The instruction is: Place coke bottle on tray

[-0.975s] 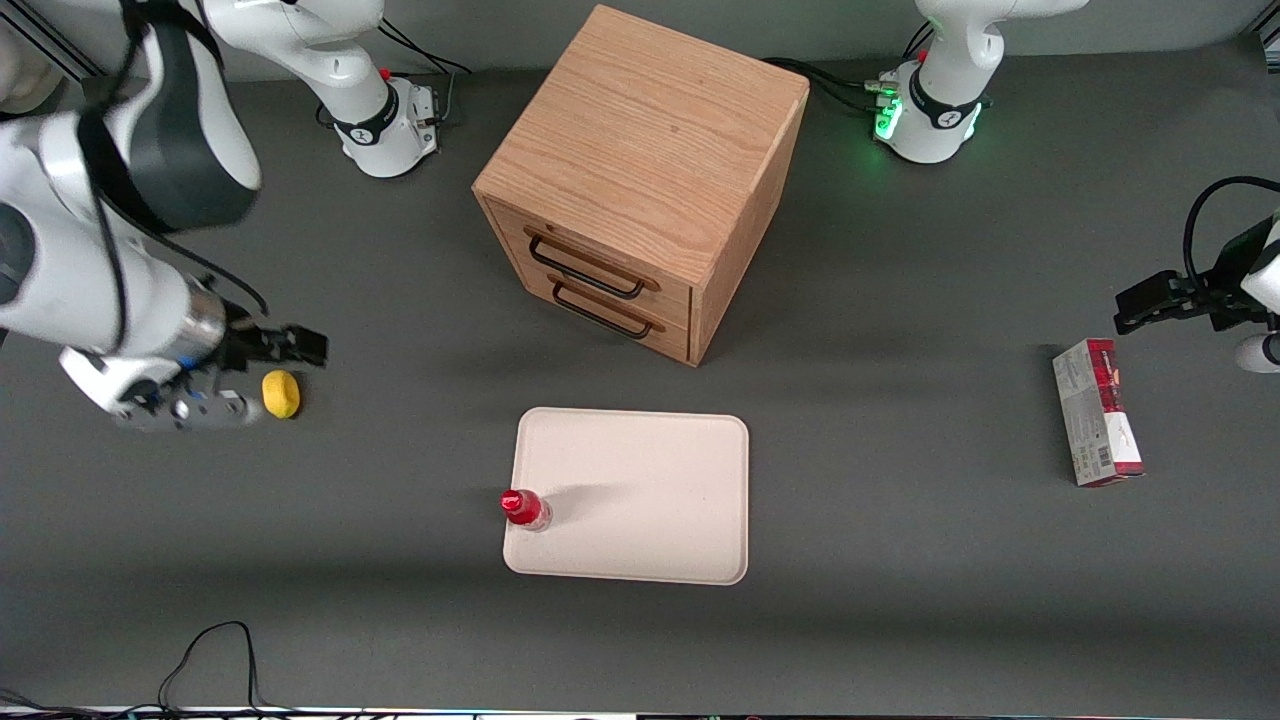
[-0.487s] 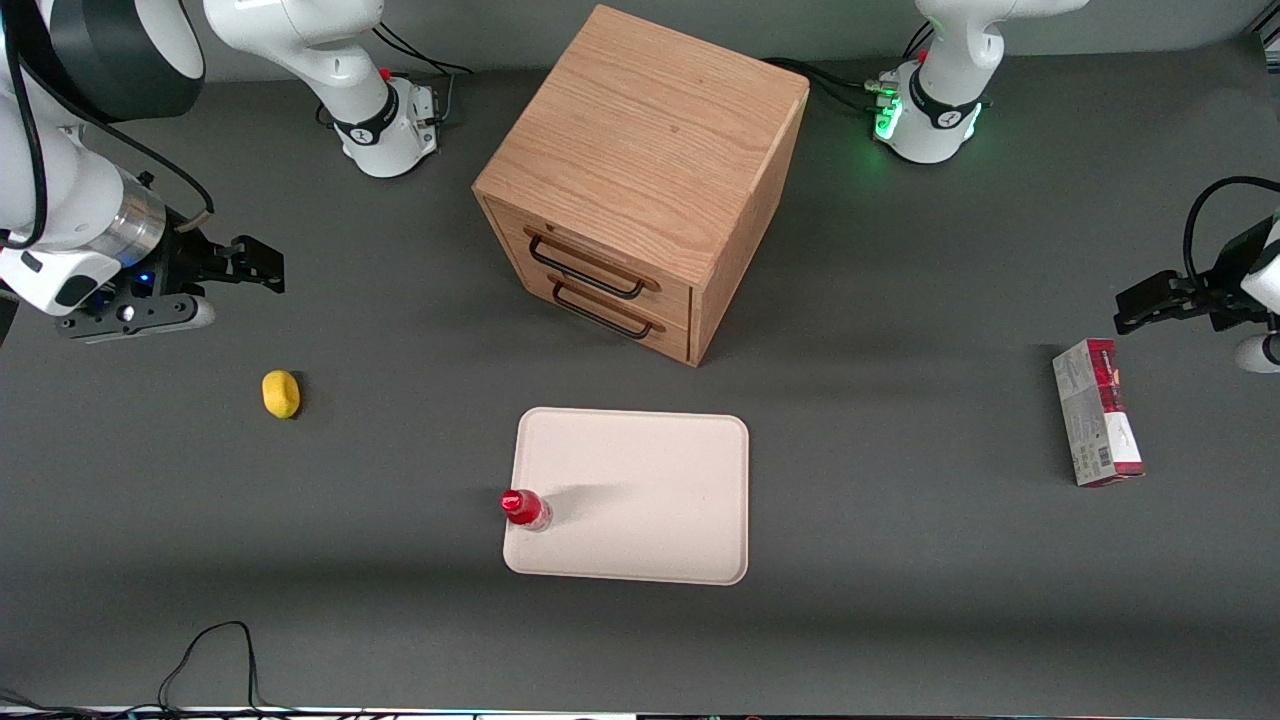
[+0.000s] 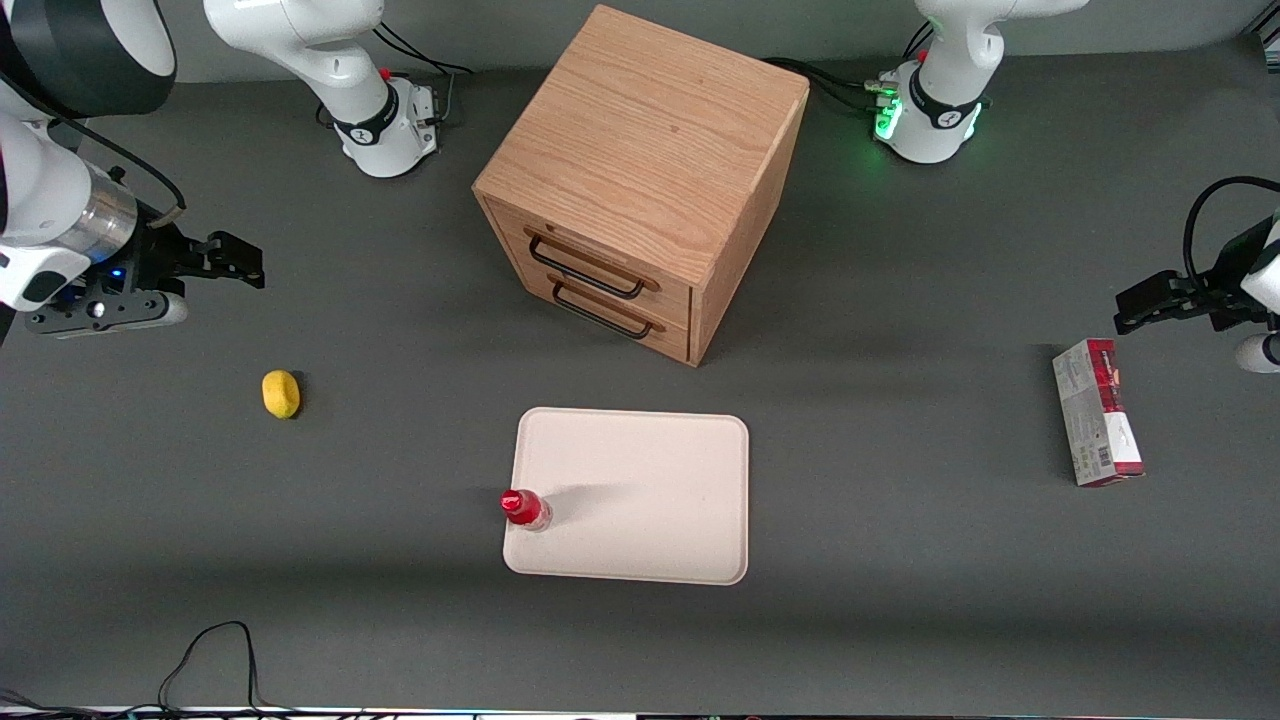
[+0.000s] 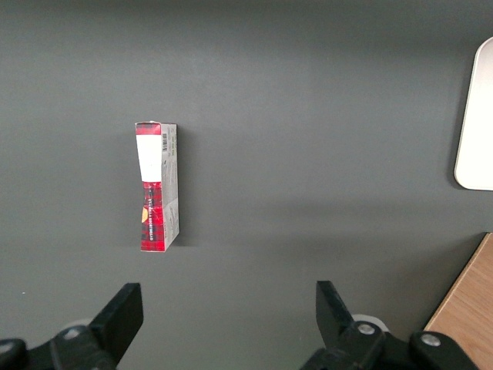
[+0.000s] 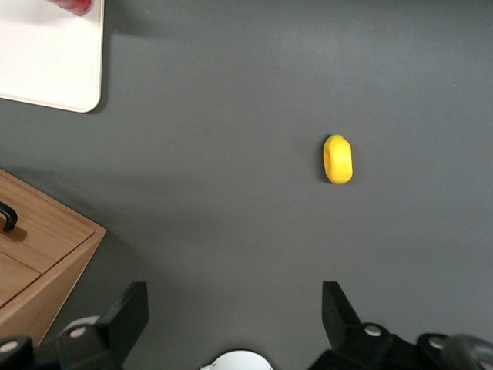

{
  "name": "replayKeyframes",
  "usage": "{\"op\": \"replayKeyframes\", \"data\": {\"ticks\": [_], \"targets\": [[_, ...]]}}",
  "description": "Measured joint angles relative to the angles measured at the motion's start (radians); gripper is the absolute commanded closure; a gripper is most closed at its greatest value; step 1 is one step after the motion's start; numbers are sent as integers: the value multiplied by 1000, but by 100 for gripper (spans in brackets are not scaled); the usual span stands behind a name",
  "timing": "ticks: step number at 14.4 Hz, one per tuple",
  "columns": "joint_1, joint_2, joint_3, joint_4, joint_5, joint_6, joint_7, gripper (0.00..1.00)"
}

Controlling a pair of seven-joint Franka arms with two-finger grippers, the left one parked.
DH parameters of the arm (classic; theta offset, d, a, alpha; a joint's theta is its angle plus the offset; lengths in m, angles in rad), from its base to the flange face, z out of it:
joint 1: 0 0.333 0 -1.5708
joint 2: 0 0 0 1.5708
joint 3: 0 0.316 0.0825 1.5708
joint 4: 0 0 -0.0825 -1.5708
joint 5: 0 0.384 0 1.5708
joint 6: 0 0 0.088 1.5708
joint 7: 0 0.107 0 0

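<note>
The small red coke bottle (image 3: 524, 508) stands upright on the cream-white tray (image 3: 640, 500), at the tray's corner nearest the working arm's end and toward the front camera. A sliver of the bottle (image 5: 73, 6) and a corner of the tray (image 5: 46, 62) show in the right wrist view. My gripper (image 3: 240, 268) is open and empty, held above the table well away from the tray, toward the working arm's end. Its black fingers (image 5: 123, 320) are spread wide over bare mat.
An oak two-drawer cabinet (image 3: 640, 180) stands farther from the front camera than the tray. A yellow lemon-like lump (image 3: 281, 393) lies on the mat near my gripper. A red-and-grey carton (image 3: 1097, 425) lies toward the parked arm's end.
My gripper has risen and drawn back from beside the yellow lump, away from the front camera and outward. The bottle has stayed put on the tray.
</note>
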Motion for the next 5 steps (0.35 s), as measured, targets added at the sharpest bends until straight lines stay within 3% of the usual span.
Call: {"op": "replayKeyframes", "data": {"ticks": [5], "targets": [[0, 0, 0, 50, 37, -42, -13, 0]]}}
